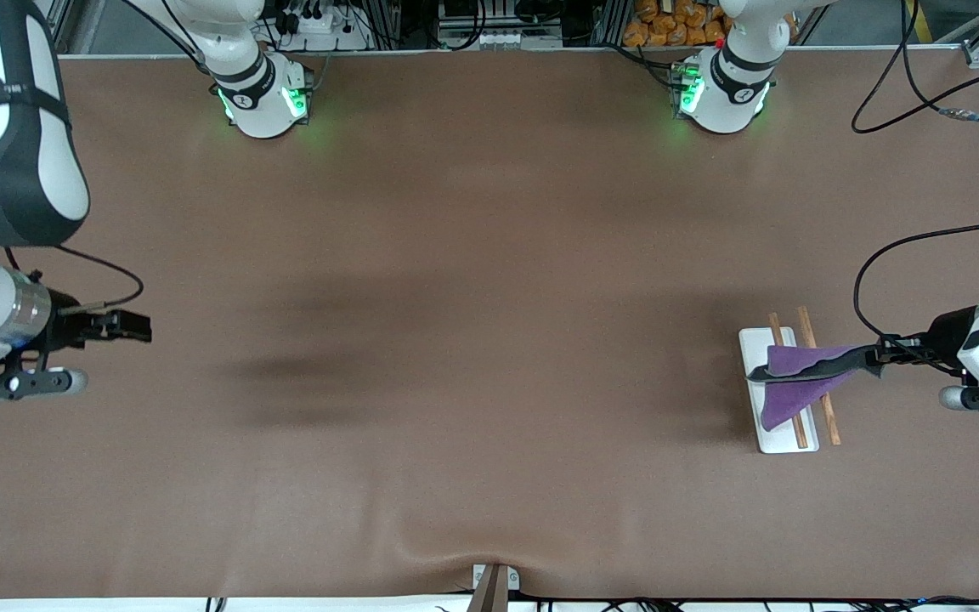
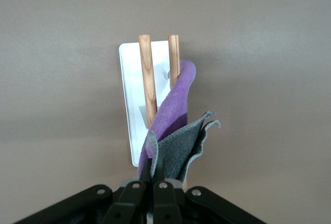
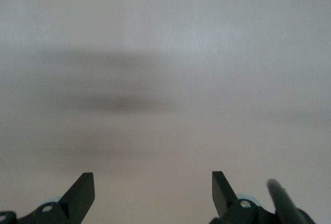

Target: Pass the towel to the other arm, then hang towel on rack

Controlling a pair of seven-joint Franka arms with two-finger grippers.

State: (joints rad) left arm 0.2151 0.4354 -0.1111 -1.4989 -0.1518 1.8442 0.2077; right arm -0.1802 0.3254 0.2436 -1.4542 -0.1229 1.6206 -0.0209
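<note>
The towel (image 1: 795, 384) shows its purple face in the front view and is stretched across the two wooden rods of the rack (image 1: 783, 438), which stands on its white base plate toward the left arm's end of the table. My left gripper (image 1: 868, 361) is over the rack's edge and is shut on one corner of the towel. In the left wrist view the towel (image 2: 178, 110) runs from my left gripper (image 2: 155, 157) up against a rod of the rack (image 2: 132, 89), its grey face folded outward. My right gripper (image 1: 137, 325) moves open over bare table at the right arm's end, nothing between its fingers (image 3: 83, 190).
My two arms reach in from opposite ends of the table. A black cable (image 1: 906, 242) loops over the table close to the left arm. A small clamp (image 1: 494, 586) sits at the table's front edge, where the brown cover wrinkles.
</note>
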